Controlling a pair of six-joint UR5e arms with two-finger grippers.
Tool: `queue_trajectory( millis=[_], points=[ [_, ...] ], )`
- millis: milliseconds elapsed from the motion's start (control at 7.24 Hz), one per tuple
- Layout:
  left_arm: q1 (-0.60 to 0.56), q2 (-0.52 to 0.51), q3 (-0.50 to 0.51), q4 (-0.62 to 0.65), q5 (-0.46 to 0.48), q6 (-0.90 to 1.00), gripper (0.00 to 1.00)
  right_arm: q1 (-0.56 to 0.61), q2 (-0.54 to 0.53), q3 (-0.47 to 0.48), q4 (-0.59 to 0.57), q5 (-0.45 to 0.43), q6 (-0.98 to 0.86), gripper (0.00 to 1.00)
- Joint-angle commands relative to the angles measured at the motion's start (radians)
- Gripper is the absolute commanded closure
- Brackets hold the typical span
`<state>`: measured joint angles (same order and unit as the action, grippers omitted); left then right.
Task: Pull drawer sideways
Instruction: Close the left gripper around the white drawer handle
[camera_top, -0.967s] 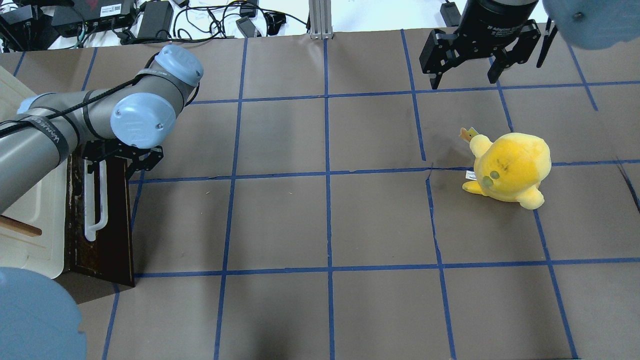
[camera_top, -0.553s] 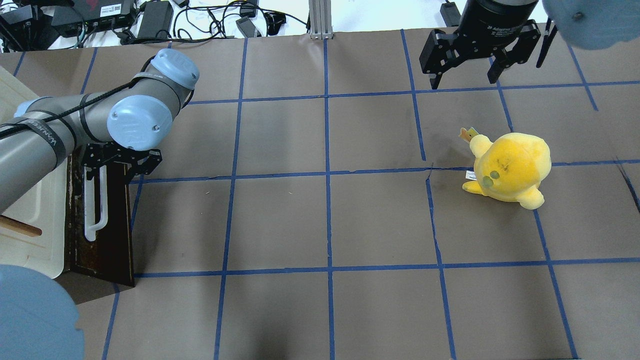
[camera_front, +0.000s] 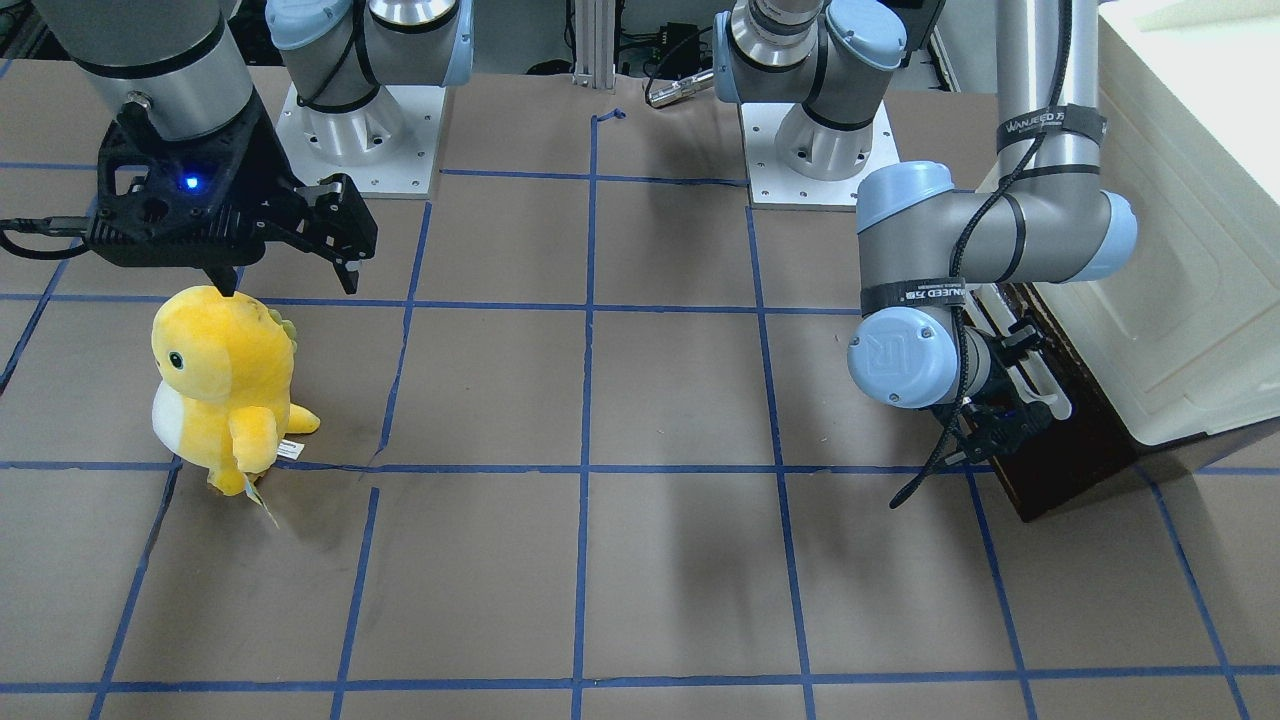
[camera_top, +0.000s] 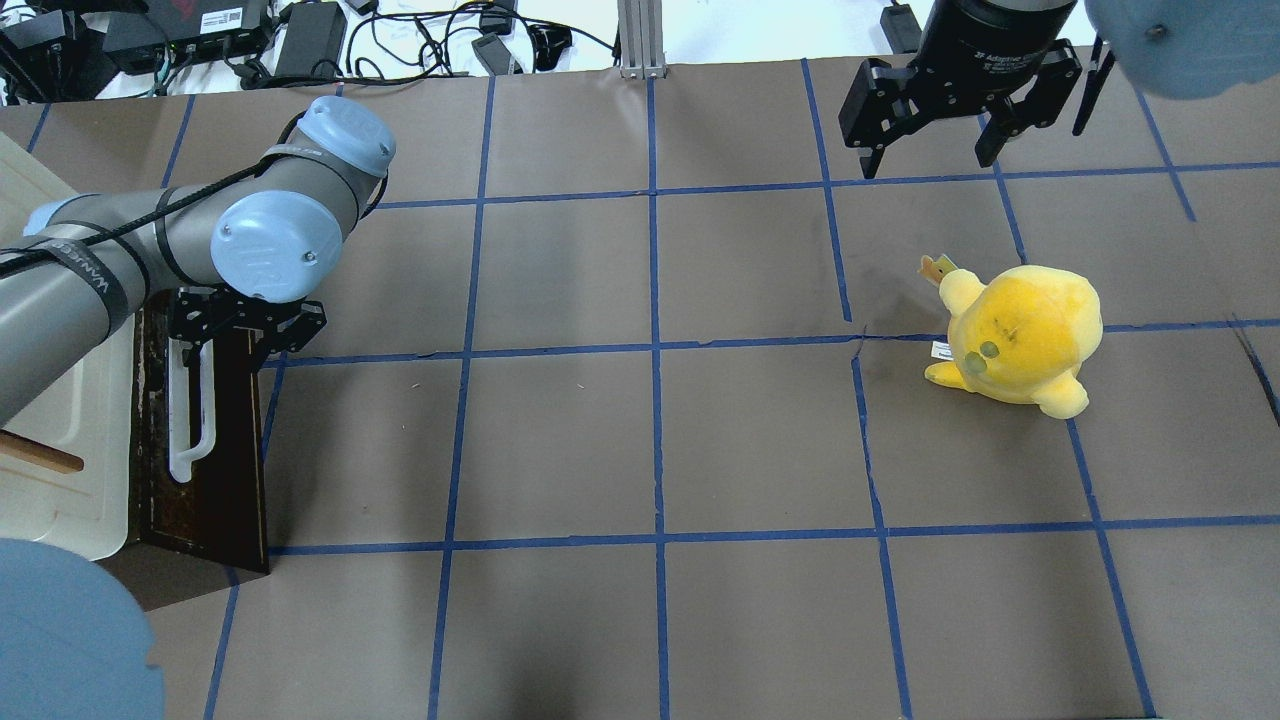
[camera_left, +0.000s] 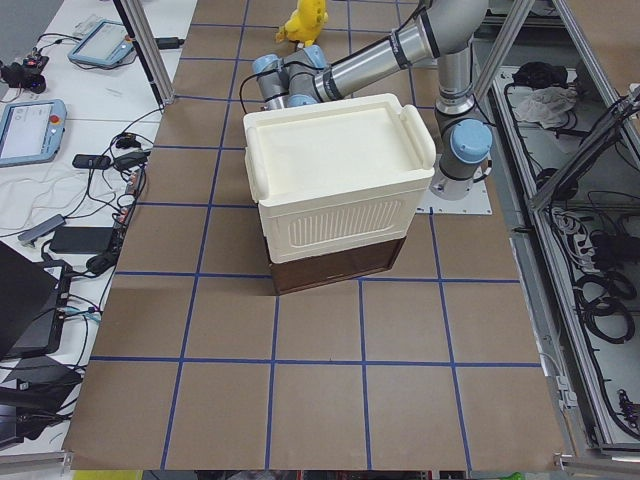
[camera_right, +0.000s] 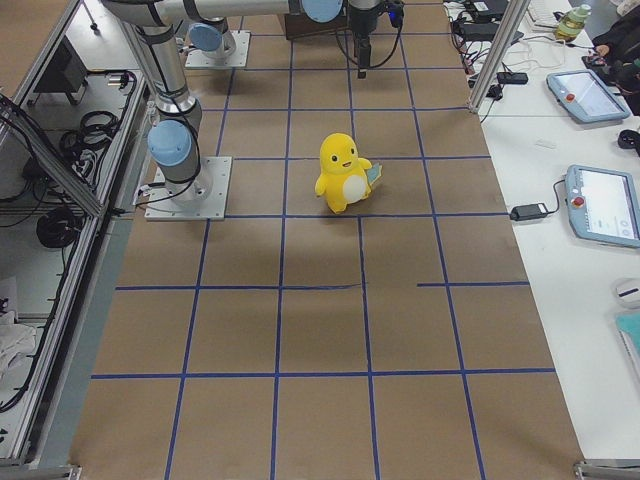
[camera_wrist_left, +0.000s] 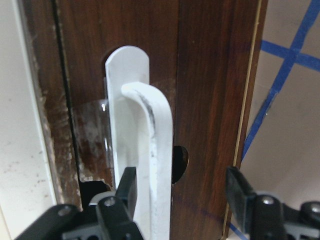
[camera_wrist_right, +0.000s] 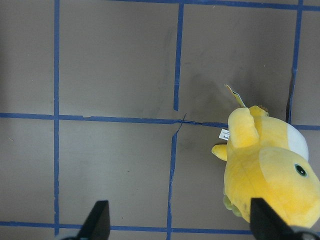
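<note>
The drawer (camera_top: 215, 470) has a dark brown front and a long white bar handle (camera_top: 188, 410). It sits under a cream-white box at the table's left edge and looks pushed in. My left gripper (camera_top: 238, 325) is open at the handle's far end. In the left wrist view the handle (camera_wrist_left: 150, 150) runs between the two fingers (camera_wrist_left: 127, 185), close to the left one and clear of the right one. The drawer also shows in the front-facing view (camera_front: 1060, 470). My right gripper (camera_top: 930, 150) is open and empty, high over the far right.
The cream-white plastic box (camera_top: 60, 440) stands on top of the drawer unit (camera_left: 340, 265). A yellow plush toy (camera_top: 1020, 335) stands on the right side of the table, below my right gripper (camera_front: 285, 275). Blue tape lines grid the brown table top.
My left arm has shifted slightly left, closer to the drawer front. The drawer, the plush toy and the right arm have not moved.
</note>
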<state>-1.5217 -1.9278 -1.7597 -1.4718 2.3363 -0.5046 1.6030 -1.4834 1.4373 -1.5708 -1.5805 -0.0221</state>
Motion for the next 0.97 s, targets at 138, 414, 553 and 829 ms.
queue_trajectory(
  millis=[138,414,553,829],
  points=[
    [0.002,0.004,-0.003,-0.030,-0.012,0.000,0.36,0.000,0.000,0.000,0.000,0.001,-0.001,0.00],
    [0.002,0.006,-0.001,-0.035,-0.012,0.000,0.40,0.000,0.000,0.000,0.000,0.001,0.001,0.00],
    [0.002,0.007,-0.003,-0.047,-0.011,0.001,0.40,0.000,0.000,0.000,0.000,0.001,0.001,0.00],
    [0.002,0.010,-0.003,-0.059,-0.009,0.000,0.40,0.000,0.000,0.000,0.000,-0.001,0.001,0.00]
  ],
)
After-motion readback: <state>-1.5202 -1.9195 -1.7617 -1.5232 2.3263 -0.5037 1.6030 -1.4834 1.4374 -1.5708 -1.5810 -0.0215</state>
